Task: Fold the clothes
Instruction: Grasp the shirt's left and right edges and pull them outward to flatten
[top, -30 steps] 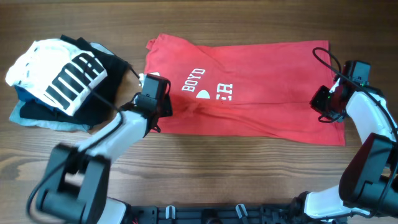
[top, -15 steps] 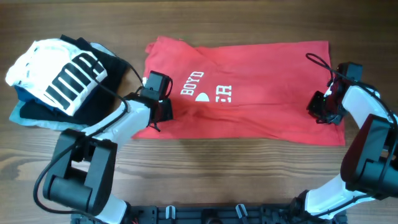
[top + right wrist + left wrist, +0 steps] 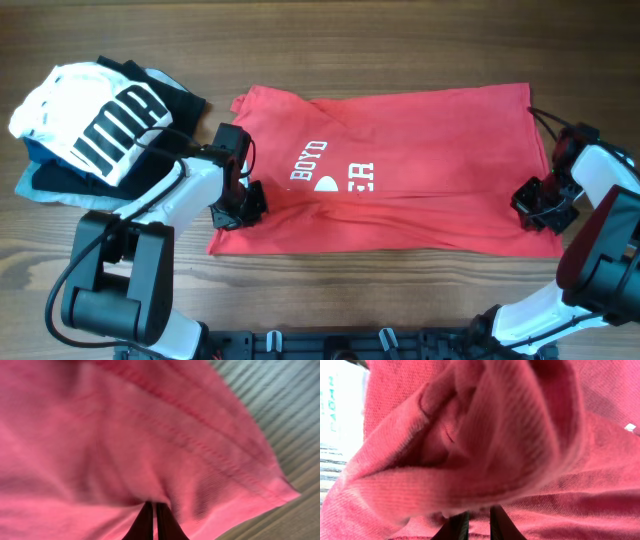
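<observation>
Left pincer (image 3: 238, 207) is part open and right pincer (image 3: 538, 205) is closed to a slit on a pinch of the red T-shirt (image 3: 420, 195), which lies spread flat between them. For a clean fold, close the left pincer on the cloth too, lift both pinches evenly, hold the cloth taut between them, and carry it over without dragging. No container is in view; a pile of other garments (image 3: 90, 130) sits just outboard of the left pincer.

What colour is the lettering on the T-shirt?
White lettering on the red T-shirt; clearest overhead.
</observation>
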Tool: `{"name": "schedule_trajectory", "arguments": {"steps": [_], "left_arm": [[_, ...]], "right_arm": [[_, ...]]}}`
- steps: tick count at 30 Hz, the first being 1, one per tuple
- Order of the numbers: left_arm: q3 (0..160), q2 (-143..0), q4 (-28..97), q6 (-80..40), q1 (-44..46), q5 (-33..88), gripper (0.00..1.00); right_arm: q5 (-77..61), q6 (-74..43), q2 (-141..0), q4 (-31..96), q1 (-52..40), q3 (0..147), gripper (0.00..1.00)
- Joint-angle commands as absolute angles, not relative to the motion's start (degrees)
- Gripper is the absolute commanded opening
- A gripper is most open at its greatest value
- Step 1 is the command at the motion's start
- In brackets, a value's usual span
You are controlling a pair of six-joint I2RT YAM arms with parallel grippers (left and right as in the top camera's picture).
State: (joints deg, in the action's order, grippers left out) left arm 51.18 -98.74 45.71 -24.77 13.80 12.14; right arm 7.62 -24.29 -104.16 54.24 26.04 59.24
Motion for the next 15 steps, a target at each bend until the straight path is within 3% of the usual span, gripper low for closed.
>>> {"name": "schedule_trajectory", "arguments": {"steps": [1, 8, 9, 11, 12, 15], "left_arm": [[45.9, -102.4, 47.0, -25.5, 14.0, 12.3, 0.16], [47.2, -90.1, 43.2, -22.9, 14.0, 7.7, 0.26], [48.0, -86.1, 43.1, -22.9, 14.0, 6.4, 0.31], [48.7, -81.1, 42.3, -22.9, 14.0, 6.3, 0.61], [48.9, -78.9, 41.2, -22.9, 14.0, 6.3, 0.69], [48.9, -74.1, 36.5, -22.9, 14.0, 6.3, 0.75]], "right_arm": [[8.9, -25.6, -104.3, 54.2, 26.6, 58.5, 0.05], [4.8, -23.9, -90.6, 51.0, 26.6, 58.5, 0.09], [3.8, -23.5, -86.7, 50.4, 26.6, 58.5, 0.12], [0.8, -21.7, -81.9, 49.3, 26.7, 58.5, 0.20], [-1.5, -20.2, -79.2, 48.7, 26.7, 58.5, 0.30], [-5.1, -16.5, -74.3, 48.4, 26.7, 58.5, 0.50]]}}
